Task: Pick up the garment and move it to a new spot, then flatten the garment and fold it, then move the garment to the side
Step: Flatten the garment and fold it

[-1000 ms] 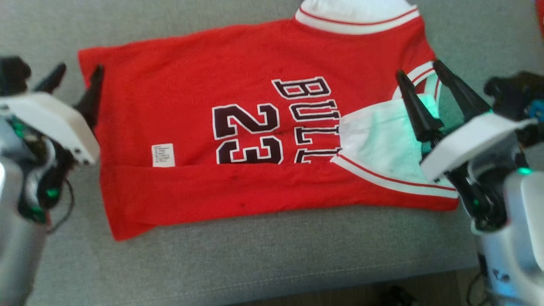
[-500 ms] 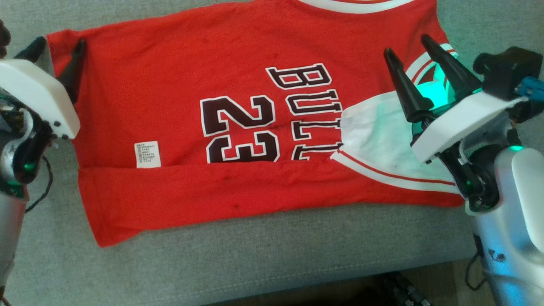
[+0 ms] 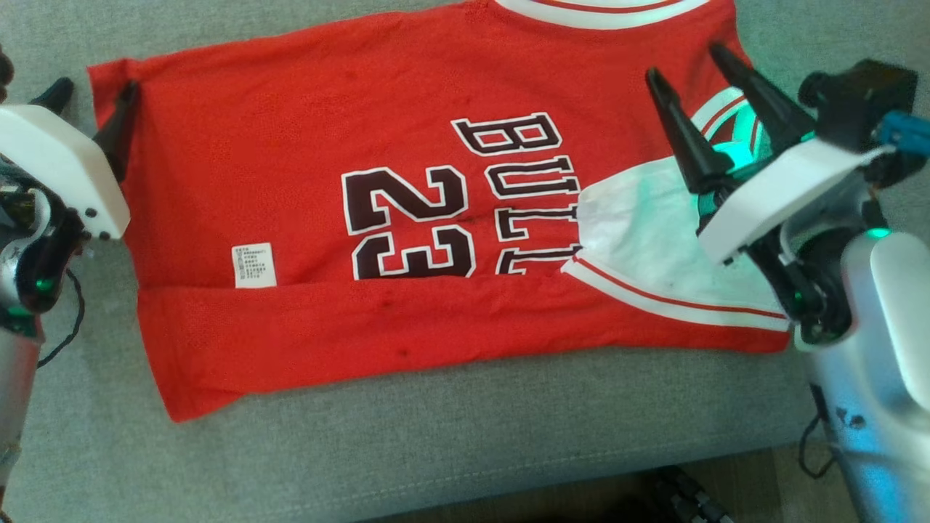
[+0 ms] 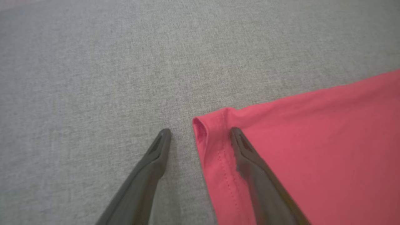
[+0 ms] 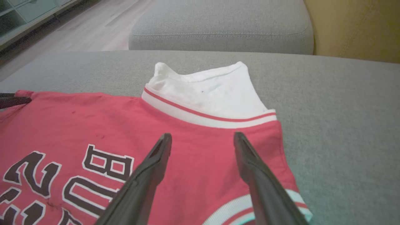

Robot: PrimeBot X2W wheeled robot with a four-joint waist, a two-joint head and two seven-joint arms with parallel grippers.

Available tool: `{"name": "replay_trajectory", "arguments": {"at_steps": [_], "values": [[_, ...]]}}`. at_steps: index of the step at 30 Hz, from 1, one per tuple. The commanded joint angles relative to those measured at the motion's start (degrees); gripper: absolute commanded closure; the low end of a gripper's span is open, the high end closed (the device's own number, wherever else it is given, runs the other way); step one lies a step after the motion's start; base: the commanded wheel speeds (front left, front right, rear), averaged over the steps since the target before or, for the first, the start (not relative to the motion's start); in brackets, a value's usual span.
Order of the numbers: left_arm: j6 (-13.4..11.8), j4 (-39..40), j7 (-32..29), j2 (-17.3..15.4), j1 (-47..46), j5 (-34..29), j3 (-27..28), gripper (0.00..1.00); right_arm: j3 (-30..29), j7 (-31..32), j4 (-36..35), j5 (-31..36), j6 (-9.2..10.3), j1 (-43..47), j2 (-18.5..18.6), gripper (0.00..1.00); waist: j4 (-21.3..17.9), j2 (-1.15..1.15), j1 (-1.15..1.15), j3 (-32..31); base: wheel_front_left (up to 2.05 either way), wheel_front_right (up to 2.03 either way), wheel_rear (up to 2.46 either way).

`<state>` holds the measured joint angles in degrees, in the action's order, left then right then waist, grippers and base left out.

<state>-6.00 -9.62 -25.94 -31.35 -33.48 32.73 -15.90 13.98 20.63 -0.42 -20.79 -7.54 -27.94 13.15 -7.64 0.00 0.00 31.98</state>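
Observation:
A red jersey, the garment (image 3: 305,181), lies flat on the grey sofa seat (image 3: 436,443); it has black "BULLS 23" lettering and white trim, and its near edge is folded up. My left gripper (image 3: 94,98) is open at the garment's far left corner (image 4: 209,125), with one finger (image 4: 250,156) over the red hem and the other over bare cushion. Open too, my right gripper (image 3: 683,62) hovers above the shoulder part of the garment (image 5: 200,125), its fingertips just past the white-trimmed armhole (image 5: 206,90). Neither holds anything.
The seat's front edge (image 3: 508,472) runs along the bottom of the head view, with dark floor below it. In the right wrist view a grey sofa cushion (image 5: 218,28) lies beyond the garment, a yellow wall (image 5: 353,28) to its right and wooden floor (image 5: 93,25) to its left.
The head view has shifted, so the garment sits higher and more to the left. My right gripper has crept slightly farther over the shoulder part. Both grippers stay open.

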Motion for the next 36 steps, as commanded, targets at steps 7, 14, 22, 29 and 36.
{"name": "replay_trajectory", "arguments": {"at_steps": [7, 14, 22, 29, 36], "values": [[2.46, -0.43, 0.71, -0.94, -2.51, 0.86, 0.2, 0.64, 1.19, 0.7, -0.37, -1.01, 0.05, -3.3, 1.34, 0.0, 0.63, 0.0, 0.0, -0.14, 0.0, 0.0, 0.0], [3.59, -0.56, 3.56, 0.48, -3.57, 0.3, -1.01, 1.0, 0.81, 1.85, 4.67, 0.3, 0.05, -9.03, 2.08, 0.0, 1.73, 0.0, 0.0, -0.46, 0.0, 0.0, 0.0], [4.49, -0.85, 10.62, 4.44, -4.54, -0.59, -2.57, 1.0, 0.03, 2.3, 19.4, 4.87, 0.05, -21.74, 2.11, 0.0, 5.9, 0.0, 0.0, -1.18, 0.0, 0.0, 0.0], [5.8, -2.02, 13.72, 8.17, -6.71, -0.96, -5.01, 1.0, -2.57, 3.69, 34.73, 9.66, 0.05, -31.67, 1.93, 0.0, 10.98, 0.0, 0.0, -0.22, 0.0, 0.0, 0.0], [6.83, -4.61, 16.37, 11.75, -8.87, -1.13, -7.1, 1.0, -5.84, 4.91, 46.27, 13.89, 0.05, -37.49, 1.91, 0.0, 14.14, 0.0, 0.0, 0.48, 0.0, 0.0, 0.0]]}}
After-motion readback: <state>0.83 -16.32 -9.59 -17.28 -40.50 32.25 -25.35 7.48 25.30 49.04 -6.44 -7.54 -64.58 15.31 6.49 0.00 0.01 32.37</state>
